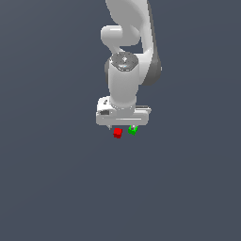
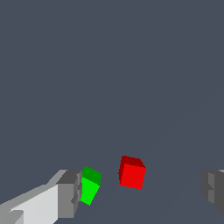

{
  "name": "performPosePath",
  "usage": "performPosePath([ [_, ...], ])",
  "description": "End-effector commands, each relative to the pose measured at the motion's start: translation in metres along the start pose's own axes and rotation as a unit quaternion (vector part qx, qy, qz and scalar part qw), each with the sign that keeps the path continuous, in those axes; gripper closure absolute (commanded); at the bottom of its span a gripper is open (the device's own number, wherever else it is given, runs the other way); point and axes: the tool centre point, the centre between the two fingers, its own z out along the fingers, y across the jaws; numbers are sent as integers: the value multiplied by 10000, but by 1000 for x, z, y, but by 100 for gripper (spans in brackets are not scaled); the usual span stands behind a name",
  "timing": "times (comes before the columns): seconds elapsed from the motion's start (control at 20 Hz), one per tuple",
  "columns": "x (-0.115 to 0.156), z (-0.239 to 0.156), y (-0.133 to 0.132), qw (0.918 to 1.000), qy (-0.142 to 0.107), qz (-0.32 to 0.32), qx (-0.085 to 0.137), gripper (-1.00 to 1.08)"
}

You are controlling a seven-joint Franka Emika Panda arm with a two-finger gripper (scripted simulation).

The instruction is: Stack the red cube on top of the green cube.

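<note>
The red cube [image 1: 117, 133] lies on the dark grey floor, just below the white hand in the exterior view. The green cube [image 1: 132, 130] lies close beside it, toward the exterior view's right. My gripper [image 1: 123, 126] hangs low over both cubes and is open. In the wrist view the red cube [image 2: 132, 173] sits between the two grey fingers, nearer the one by the green cube. The green cube [image 2: 90, 186] sits right against the inner side of one finger [image 2: 66, 194]; I cannot tell whether they touch. The other finger [image 2: 213, 190] stands well apart from the red cube.
The white arm [image 1: 124, 70] rises above the hand toward the top of the exterior view. The plain dark grey floor [image 1: 56, 179] spreads around the cubes with no other objects in view.
</note>
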Motion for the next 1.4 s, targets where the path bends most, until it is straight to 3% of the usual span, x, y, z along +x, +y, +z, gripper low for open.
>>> performPosePath([
  [0.0,0,0,0,10000,0,0,0,-92],
  [0.4,-10,14,4,9999,-4,145,10,-92],
  [1.35,-70,104,19,9947,-26,1030,74,-92],
])
